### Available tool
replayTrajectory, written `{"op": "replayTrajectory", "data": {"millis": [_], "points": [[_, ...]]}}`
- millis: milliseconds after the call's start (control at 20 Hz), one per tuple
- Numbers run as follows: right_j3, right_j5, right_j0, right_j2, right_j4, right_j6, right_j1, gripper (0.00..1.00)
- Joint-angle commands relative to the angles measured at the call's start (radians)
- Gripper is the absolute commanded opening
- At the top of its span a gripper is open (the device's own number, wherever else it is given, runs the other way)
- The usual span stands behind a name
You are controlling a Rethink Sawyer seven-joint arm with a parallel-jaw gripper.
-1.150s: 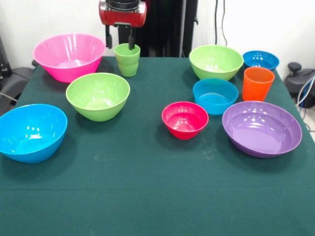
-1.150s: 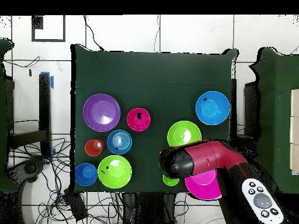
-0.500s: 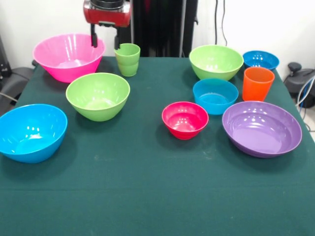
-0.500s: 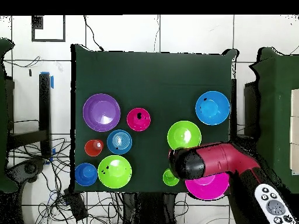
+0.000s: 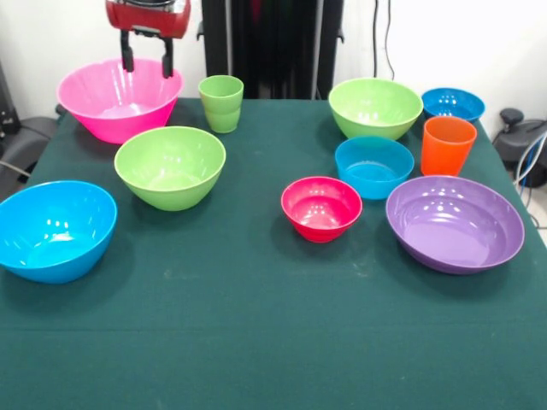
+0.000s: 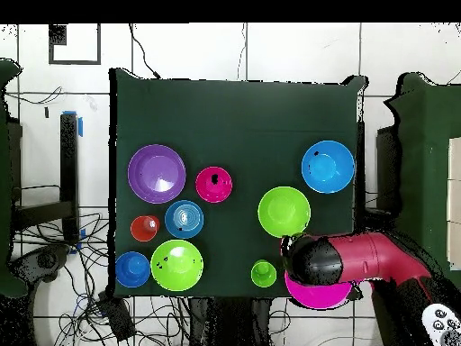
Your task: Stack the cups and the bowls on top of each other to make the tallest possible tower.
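gripper (image 5: 146,56) empty, spread | overhead: arm (image 6: 360,261) hides pink bowl (image 5: 120,98)

No readable text — no labels, brands, numbers, signs.

Pink bowl (image 6: 317,295) mostly under the arm (image 6: 360,259).
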Motion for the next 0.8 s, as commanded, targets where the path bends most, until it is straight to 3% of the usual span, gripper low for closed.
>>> {"op": "replayTrajectory", "data": {"millis": [50,350,800], "points": [[0.086,-0.054,0.007,-0.009,-0.128,-0.139,0.019,1.00],[0.123,-0.122,0.007,-0.034,-0.167,-0.061,0.053,1.00],[0.218,-0.185,-0.030,-0.041,-0.162,-0.047,0.024,1.00]]}}
